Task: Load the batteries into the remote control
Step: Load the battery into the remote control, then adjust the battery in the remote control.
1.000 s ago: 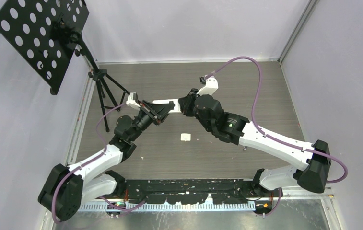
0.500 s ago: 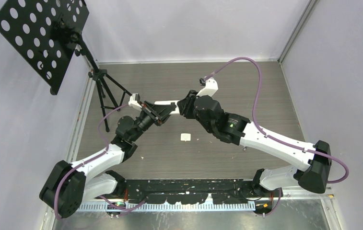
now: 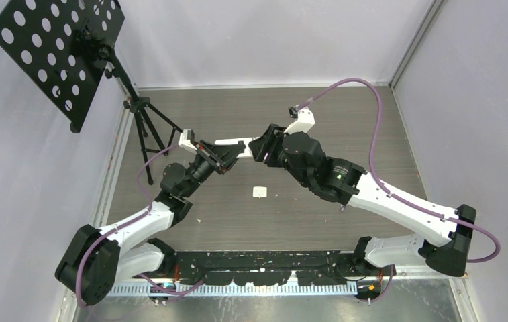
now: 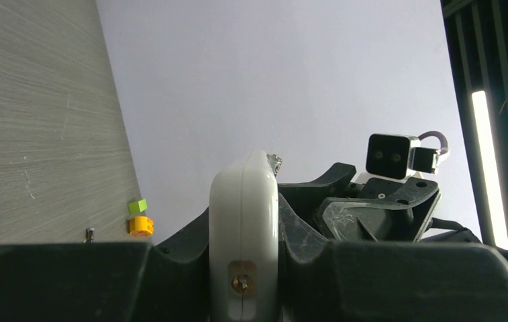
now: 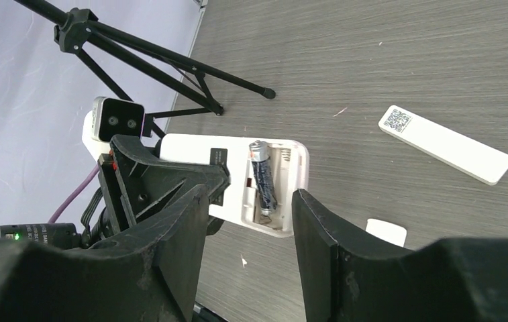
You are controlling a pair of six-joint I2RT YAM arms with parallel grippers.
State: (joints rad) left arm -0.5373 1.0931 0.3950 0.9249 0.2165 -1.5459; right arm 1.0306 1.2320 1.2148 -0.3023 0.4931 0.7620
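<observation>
White remote [image 5: 236, 149] is being clamped by L gripper [image 3: 214, 155], lifted over the table's [image 3: 345, 121] middle. R gripper [image 5: 251, 194] is hovering at the open bay w/ jaws spread, gripping nothing. One battery [image 5: 263, 184] is sitting in the bay; the slot beside it is looking empty, so approx half done. Small white pc [image 3: 260, 192], prob the cover, is lying mid-table.

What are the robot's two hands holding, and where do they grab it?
The left gripper clamps the white remote around its middle, beside its open battery compartment. The right gripper is open and holds nothing; one battery lies in the compartment.
</observation>
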